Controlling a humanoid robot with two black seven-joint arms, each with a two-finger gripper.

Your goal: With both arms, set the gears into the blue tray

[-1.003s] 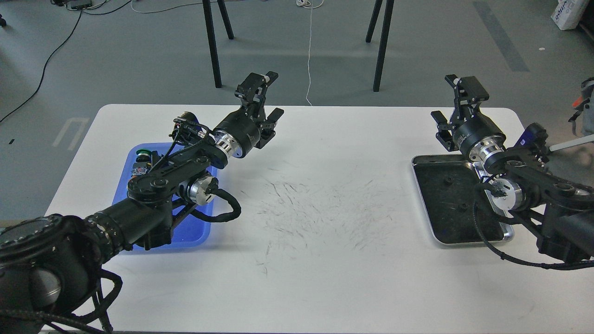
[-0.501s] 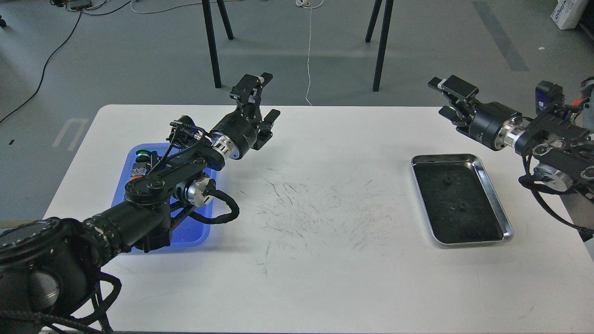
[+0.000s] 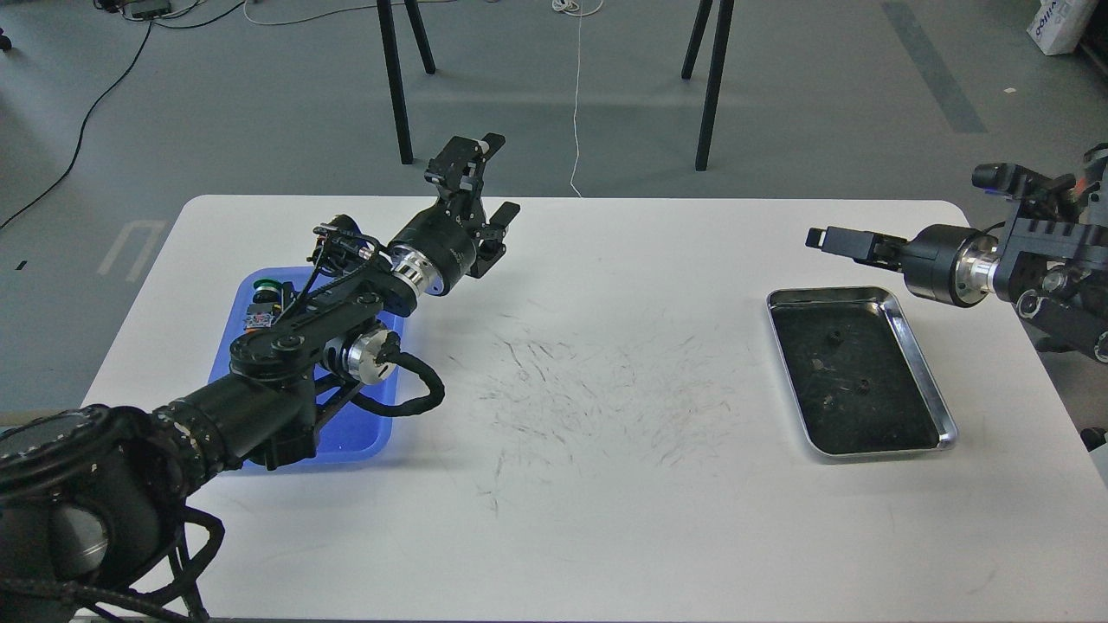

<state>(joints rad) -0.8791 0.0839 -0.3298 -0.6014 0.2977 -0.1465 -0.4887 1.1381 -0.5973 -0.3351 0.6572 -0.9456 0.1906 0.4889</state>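
two tiny black gears (image 3: 835, 335) lie apart on the black lining of the silver metal tray (image 3: 923, 363) at the right of the white table (image 3: 606, 484), while the blue tray (image 3: 363, 433) sits at the left, mostly hidden under the left arm (image 3: 286, 346). the left gripper (image 3: 486, 182) is raised over the table's far edge with fingers spread and holding nothing. the right gripper (image 3: 822, 236) hovers beyond the metal tray, seen from the side, so i cannot tell if it is released or clenched.

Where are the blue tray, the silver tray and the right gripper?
blue tray (image 3: 368, 433): head view, bare floor by its near right corner.
silver tray (image 3: 922, 355): head view, right metal rim.
right gripper (image 3: 818, 236): head view, fingertips, seen side-on.
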